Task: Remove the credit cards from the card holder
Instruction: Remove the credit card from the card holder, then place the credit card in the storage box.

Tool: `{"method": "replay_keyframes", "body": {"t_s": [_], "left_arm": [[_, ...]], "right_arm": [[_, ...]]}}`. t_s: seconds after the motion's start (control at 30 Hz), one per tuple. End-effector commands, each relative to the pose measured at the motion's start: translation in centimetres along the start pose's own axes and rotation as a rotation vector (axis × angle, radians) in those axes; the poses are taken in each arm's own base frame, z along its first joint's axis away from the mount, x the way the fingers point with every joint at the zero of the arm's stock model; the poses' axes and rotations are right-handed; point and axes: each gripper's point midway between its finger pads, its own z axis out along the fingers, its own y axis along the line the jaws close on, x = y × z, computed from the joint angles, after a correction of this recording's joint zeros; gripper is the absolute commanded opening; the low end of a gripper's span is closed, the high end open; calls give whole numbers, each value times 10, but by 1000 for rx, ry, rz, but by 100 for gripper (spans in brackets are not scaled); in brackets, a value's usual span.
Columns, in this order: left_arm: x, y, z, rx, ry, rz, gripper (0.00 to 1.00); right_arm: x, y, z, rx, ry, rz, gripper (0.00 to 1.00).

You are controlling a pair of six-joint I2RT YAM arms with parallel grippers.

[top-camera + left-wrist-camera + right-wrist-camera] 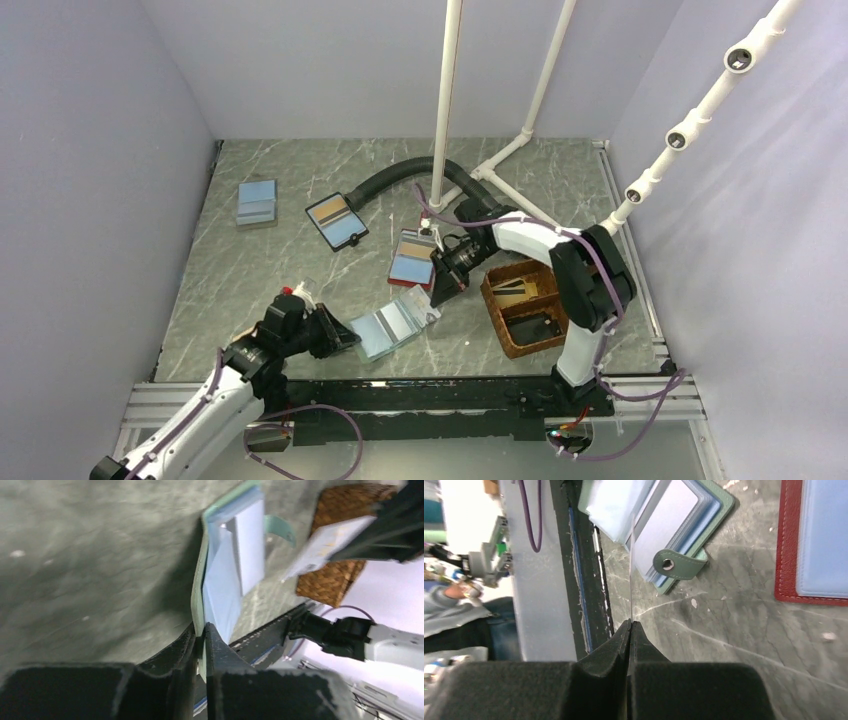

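Near edge of the table [250, 290]: my left gripper [200, 635] has its fingers closed on the near-left edge of the teal card holder [385, 330]. The holder lies open between my two arms, just left of the wicker basket [520, 348]. My right gripper [630, 627] is closed tight on one pale credit card [325, 542]. My wrist camera sees the card edge-on, as a thin line rising from the fingertips. The card appears clear of the sleeves and lifted above the holder, on the basket side. More cards [674, 515] sit fanned in the holder's pockets, with its snap tab [679, 562] flung open to the right. A red-edged holder [412, 258] lies just beyond, and it is not mine to touch.

By my reckoning, this step is carrying the freed card right to the basket, where other cards appear to lie. Doing it well calls for a firm pinch until the card is wholly over the rim. I should then lower it close inside before parting the fingers, so it neither bounces out nor catches the weave. My left hand's job is to pin the holder flat and steady, gripping only the cover and not the sleeves, so the next card slides out without dragging the whole wallet along.
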Motion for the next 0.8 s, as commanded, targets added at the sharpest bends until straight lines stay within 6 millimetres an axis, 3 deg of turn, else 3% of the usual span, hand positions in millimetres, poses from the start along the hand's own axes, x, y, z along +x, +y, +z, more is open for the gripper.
{"method": "replay_keyframes", "body": {"t_s": [0.0,0.13,0.4,0.6,0.77], "left_arm": [[-11,17,-15,-183,-49,-44,30],[-23,16,-22,-269,-96,-92,55],[-60,-12,-47,-356,-205,-57,81],[-84,-56,-53,-205,-276,98,93],[-94,-72,-48,-145,-303,163,99]], "right_arm": [[-16,27,-39,71,8,-268,0],[-13,36,-72,141,22,-347,0],[15,31,-153,400,13,-291,0],[53,21,-209,597,-33,-139,0],[83,12,-250,780,-25,-31,0]]}}
